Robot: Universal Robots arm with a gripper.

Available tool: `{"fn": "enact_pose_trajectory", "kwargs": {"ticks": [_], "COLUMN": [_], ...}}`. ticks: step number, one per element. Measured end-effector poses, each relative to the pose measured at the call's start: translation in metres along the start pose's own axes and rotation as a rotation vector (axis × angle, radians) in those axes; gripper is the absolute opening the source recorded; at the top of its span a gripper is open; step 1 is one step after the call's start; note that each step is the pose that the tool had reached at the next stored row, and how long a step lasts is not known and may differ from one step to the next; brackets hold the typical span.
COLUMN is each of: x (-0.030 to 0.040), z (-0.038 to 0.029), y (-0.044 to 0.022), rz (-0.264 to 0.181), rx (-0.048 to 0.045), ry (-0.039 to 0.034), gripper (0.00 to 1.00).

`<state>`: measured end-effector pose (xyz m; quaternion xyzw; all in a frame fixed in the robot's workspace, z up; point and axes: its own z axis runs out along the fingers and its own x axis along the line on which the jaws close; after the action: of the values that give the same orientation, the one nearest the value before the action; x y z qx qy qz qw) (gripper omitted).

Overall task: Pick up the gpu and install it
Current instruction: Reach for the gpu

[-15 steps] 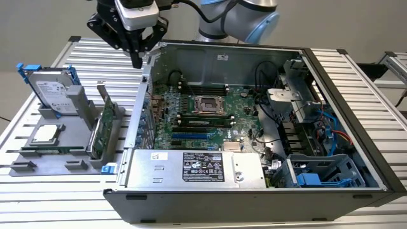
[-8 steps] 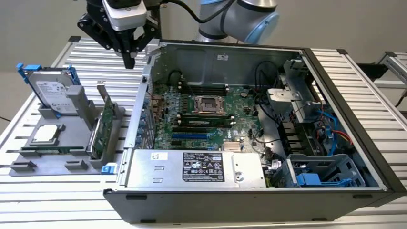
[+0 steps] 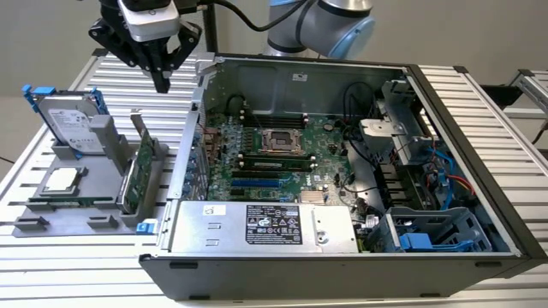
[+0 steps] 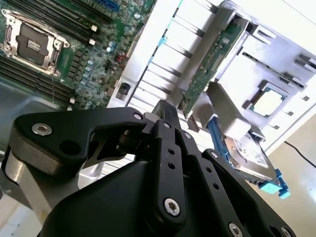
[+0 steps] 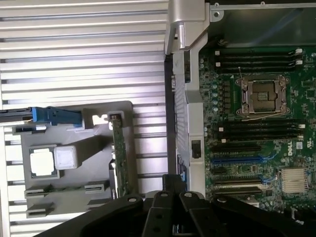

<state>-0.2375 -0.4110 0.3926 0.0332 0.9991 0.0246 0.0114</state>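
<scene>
Gripper (image 3: 162,83) hangs high and holds nothing. Its fingers are pressed together, with no gap that we can see in the exterior view or in either wrist view (image 4: 165,109) (image 5: 174,178). The gpu (image 3: 137,170) sits well below the fingertips and untouched, standing on edge in a slot of the grey fixture tray (image 3: 96,186). Its green board is vertical and its silver bracket end sticks up toward the gripper. In the first wrist view the gpu (image 5: 120,158) lies just off to one side of the fingertip line, and the open pc case (image 3: 466,138) wall is on the other side. That puts the gripper over the strip of slatted table (image 3: 94,70) between the two. In the second wrist view the gpu (image 4: 207,64) shows edge-on beyond the fingertips. The hard drive (image 3: 73,122) with its blue frame stands upright in the same tray, farther from the gripper than the gpu and on the gpu's far side. The loose cpu (image 3: 64,181) lies flat in the tray, also beyond the gpu from the gripper. On the case side, below the gripper, the motherboard (image 3: 274,154) is exposed. Its cpu socket (image 3: 278,141) is bare, with memory slots either side of it. The power supply (image 3: 256,228) sits along the case wall nearest the exterior camera.
</scene>
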Motion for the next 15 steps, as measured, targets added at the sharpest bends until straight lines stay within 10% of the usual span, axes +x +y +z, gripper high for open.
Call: {"fn": "enact_pose_trajectory", "kwargs": {"ticks": [15], "x": [0.0271], "z": [-0.0008], "y": [-0.0049], "rz": [-0.001], "rx": [0.0000], "ry": [0.0001], "gripper": [0.00]}}
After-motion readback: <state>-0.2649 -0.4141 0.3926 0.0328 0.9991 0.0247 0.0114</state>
